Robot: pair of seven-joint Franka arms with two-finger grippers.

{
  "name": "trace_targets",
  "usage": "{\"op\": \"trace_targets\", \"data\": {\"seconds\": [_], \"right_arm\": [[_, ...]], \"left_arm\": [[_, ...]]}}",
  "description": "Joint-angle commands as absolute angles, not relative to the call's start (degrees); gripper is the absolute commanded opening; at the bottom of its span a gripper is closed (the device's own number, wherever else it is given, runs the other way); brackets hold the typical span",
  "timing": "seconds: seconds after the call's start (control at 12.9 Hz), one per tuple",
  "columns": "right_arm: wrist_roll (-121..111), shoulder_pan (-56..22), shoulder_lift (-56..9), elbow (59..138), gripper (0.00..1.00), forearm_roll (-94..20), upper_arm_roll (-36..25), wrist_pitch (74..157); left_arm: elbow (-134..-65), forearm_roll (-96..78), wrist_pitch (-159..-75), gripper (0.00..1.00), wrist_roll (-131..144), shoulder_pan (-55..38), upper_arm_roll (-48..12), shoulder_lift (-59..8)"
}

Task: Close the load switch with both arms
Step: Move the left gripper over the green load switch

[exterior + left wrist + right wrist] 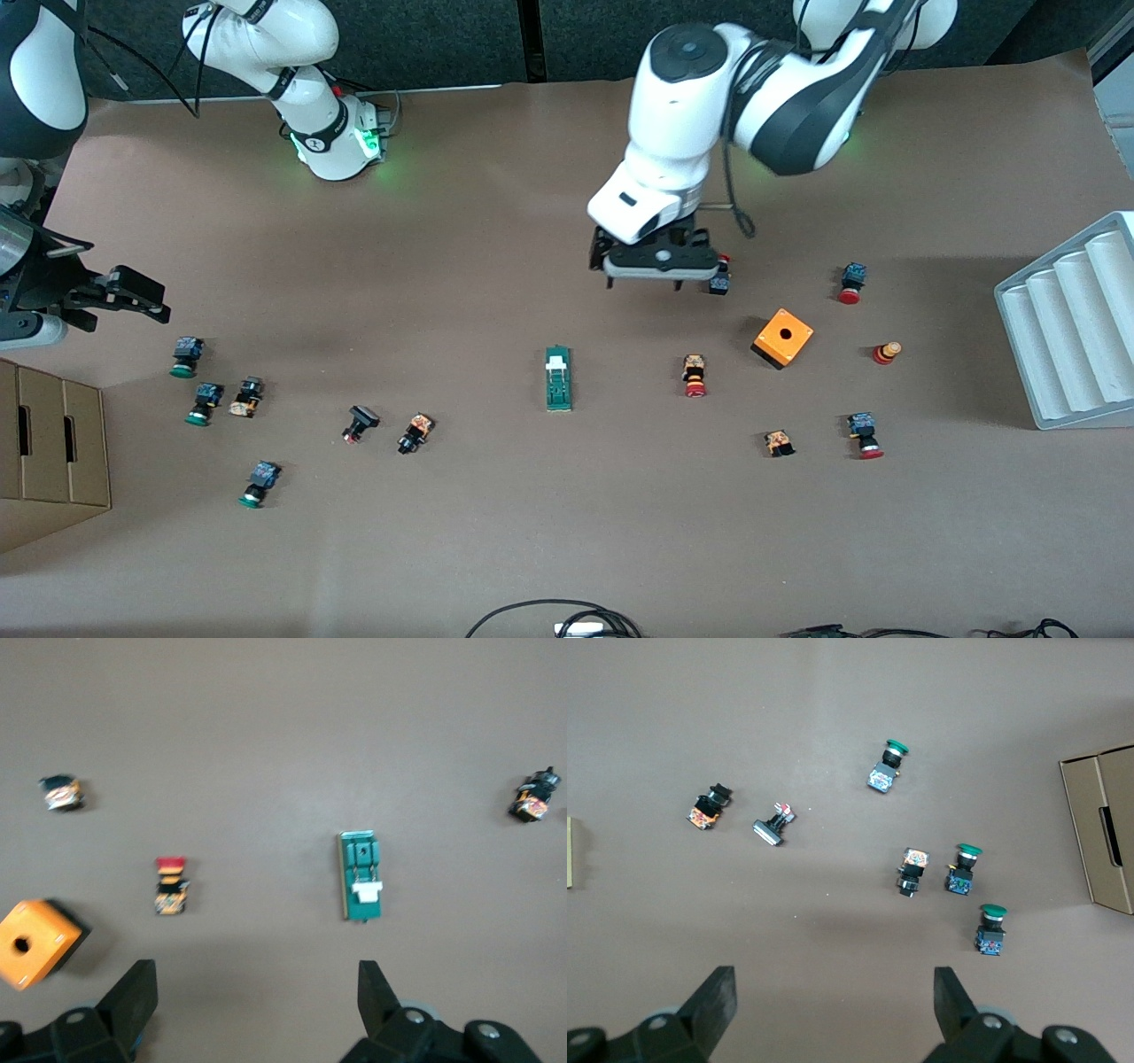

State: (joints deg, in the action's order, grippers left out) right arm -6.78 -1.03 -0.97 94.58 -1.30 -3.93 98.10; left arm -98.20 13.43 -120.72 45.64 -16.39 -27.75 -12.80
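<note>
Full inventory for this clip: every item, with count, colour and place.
load switch: one, green with white lever, mid-table
green-capped push buttons: three, toward the right arm's end
red-capped push buttons: about five, toward the left arm's end
orange cube: one, holed, beside those buttons
cardboard box: one, brown, right arm's end
white tray: one, ridged, left arm's end
left gripper: jaws open, in the air near the load switch
right gripper: jaws open, waiting above the green-capped buttons

Robot lab: paper-covered table (532,532), arms (682,115).
</note>
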Motion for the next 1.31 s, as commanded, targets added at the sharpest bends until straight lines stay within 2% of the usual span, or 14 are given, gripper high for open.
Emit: {"op": "trace_targets", "data": {"seconds": [0.0, 0.15, 0.62, 1.24], "right_arm": [[-6.94, -0.62, -1.49, 93.6, 1.0, -0.88, -3.6, 98.08], [-6.86, -1.14, -1.49, 93.52, 1.0, -0.88, -3.6, 98.35], [-6.86, -0.53, -1.49, 93.6, 1.0, -0.88, -3.6, 98.17], [-6.86, -0.7, -1.49, 93.52, 1.0, -0.88, -3.6, 98.35]], "left_arm": [[-100.1, 17.48, -128.99, 1.0, 47.54, -18.01, -27.42, -15.9], [-101.95, 23.17, -132.7, 1.0, 54.8, -20.11, -27.51, -17.22], [-101.69, 47.51, -132.71, 1.0, 88.54, -29.25, -27.33, -24.77], [-100.55, 85.03, -132.8, 1.0, 116.06, -32.96, -27.33, -38.04]]}}
